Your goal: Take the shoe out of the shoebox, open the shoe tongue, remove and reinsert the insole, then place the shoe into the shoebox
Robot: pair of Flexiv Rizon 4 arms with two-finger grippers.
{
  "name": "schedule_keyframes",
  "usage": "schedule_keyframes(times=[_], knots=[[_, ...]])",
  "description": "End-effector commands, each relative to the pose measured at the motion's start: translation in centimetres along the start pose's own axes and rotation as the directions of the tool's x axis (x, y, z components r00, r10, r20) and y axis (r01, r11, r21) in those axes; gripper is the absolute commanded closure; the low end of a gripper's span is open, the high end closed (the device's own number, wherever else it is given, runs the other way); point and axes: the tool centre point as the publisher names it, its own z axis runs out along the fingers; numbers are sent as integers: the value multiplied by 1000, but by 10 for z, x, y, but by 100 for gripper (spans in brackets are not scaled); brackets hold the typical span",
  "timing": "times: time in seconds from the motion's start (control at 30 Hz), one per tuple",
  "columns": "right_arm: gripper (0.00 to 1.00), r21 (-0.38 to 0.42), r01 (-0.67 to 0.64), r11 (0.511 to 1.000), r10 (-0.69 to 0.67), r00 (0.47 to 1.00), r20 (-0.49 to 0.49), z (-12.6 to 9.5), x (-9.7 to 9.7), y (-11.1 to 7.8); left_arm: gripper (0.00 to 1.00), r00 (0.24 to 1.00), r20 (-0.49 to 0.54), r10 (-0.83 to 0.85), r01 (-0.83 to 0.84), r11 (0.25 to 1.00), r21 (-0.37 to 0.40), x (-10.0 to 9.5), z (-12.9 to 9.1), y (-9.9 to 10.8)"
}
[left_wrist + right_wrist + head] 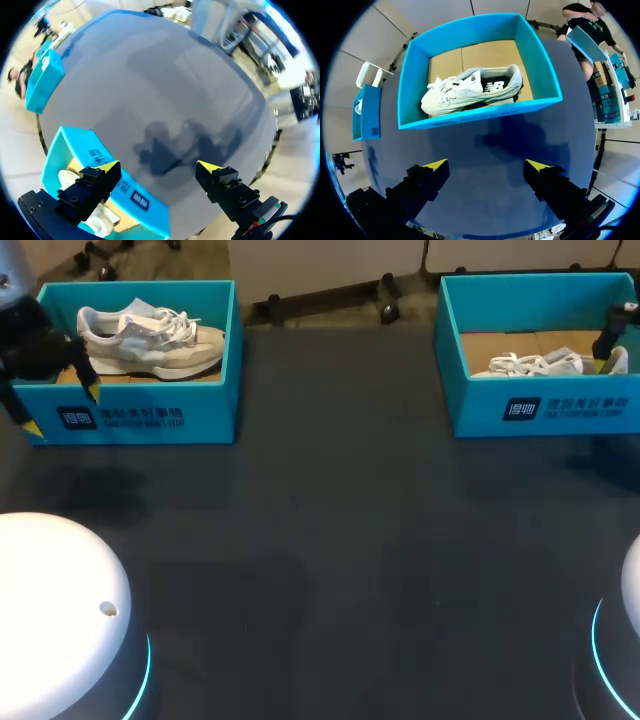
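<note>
Dark table bearing two open teal shoeboxes, well apart at its far corners. The left shoebox holds a grey-and-white shoe sitting upright, toe toward the table's middle. The right shoebox holds a white shoe, also upright on the cardboard floor. The left gripper hangs at the left shoebox's outer front corner with its fingers spread wide and nothing between them, one finger over the box and the other over bare table. The right gripper is likewise spread and empty, with the right shoebox ahead of its fingers.
</note>
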Motion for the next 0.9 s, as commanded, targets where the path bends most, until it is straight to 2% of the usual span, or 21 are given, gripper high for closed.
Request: schedule_keyframes(times=[0.03,0.2,0.43,0.7,0.9], knots=[[0,0,-1,1000,1,1000,0,0,0,0,0,992,-21,125,-124,992,11,-4,-16,32],[0,0,-1,1000,1,1000,0,0,0,0,0,958,-20,287,-287,957,-30,-10,-28,79],[0,0,-1,1000,1,1000,0,0,0,0,0,897,-98,432,-440,893,-93,-19,-41,136],[0,0,-1,1000,1,1000,0,0,0,0,0,830,-124,543,-553,830,-71,-37,-67,191],[0,0,-1,1000,1,1000,0,0,0,0,0,830,-124,543,-553,830,-71,-37,-67,191]])
